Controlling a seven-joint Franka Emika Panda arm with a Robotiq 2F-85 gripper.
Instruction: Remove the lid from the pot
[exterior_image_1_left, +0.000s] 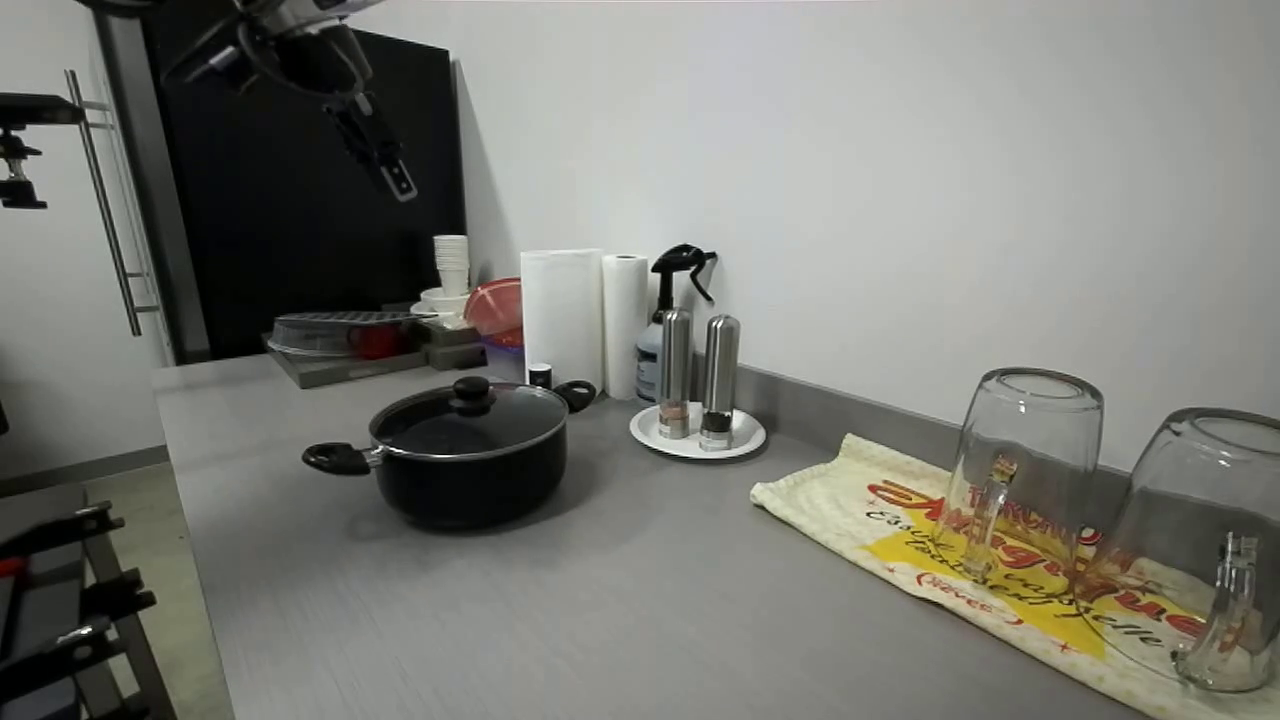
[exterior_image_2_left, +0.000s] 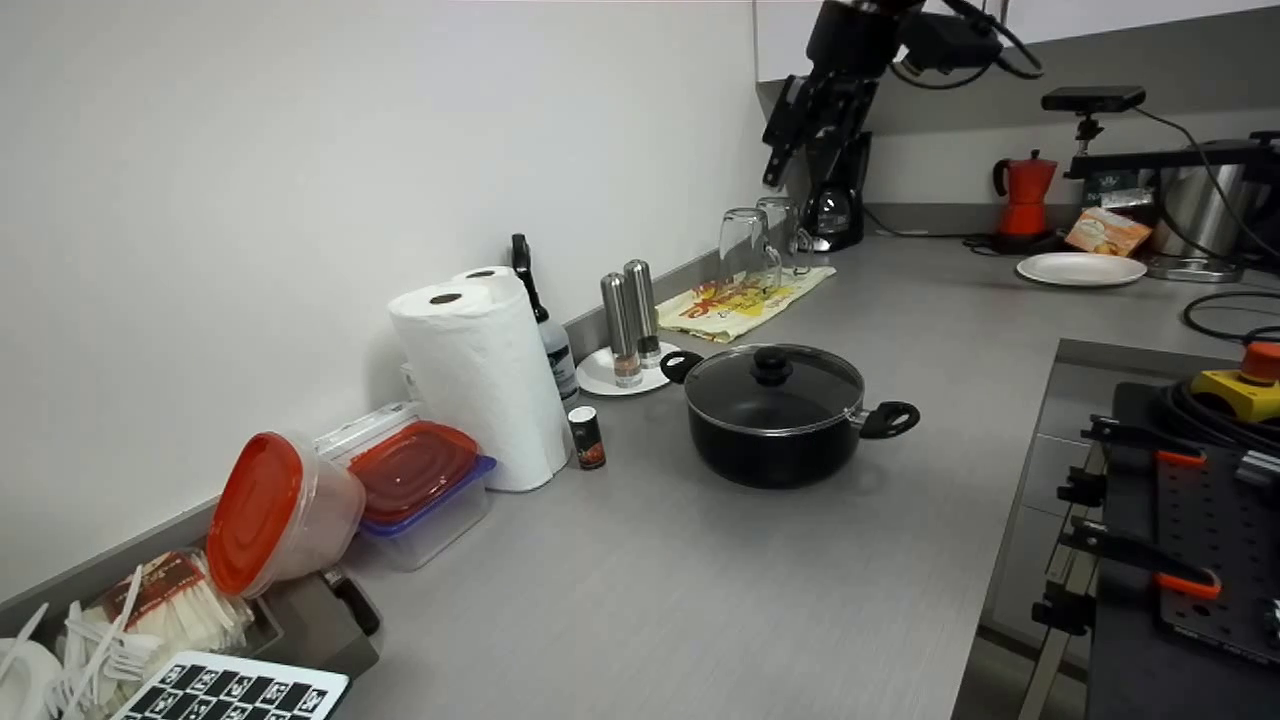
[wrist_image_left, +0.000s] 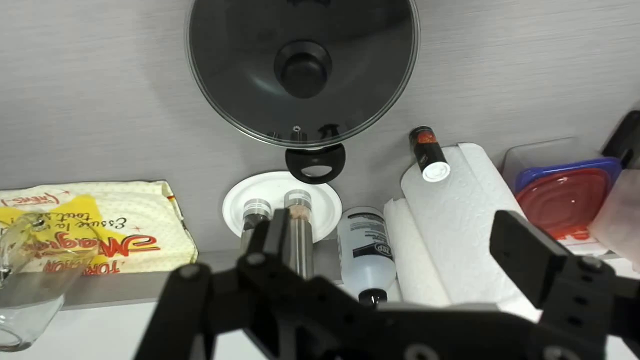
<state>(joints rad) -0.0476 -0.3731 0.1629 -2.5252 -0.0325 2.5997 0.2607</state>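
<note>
The black pot (exterior_image_1_left: 475, 490) stands upright on the grey counter; it also shows in an exterior view (exterior_image_2_left: 770, 455). The glass lid (exterior_image_1_left: 520, 415) with its metal rim and black knob sits flat on the pot in both exterior views (exterior_image_2_left: 735, 395). In the wrist view the lid (wrist_image_left: 360, 90) fills the top middle, and one pot side handle (wrist_image_left: 315, 165) shows below it. My gripper (wrist_image_left: 390, 222) is open, its fingers wide apart with nothing between them. In both exterior views the gripper (exterior_image_1_left: 400, 182) (exterior_image_2_left: 790, 165) hangs in the air well above the counter, apart from the lid.
Near the wall stand two grinders on a white plate (exterior_image_2_left: 597, 378), a spray bottle (wrist_image_left: 367, 245), paper towel rolls (exterior_image_2_left: 490, 370) and a small shaker (exterior_image_2_left: 587, 437). Upturned glass mugs (exterior_image_1_left: 1030, 450) stand on a printed cloth (exterior_image_1_left: 850, 490). Plastic containers (exterior_image_2_left: 420, 500) lie farther along the wall.
</note>
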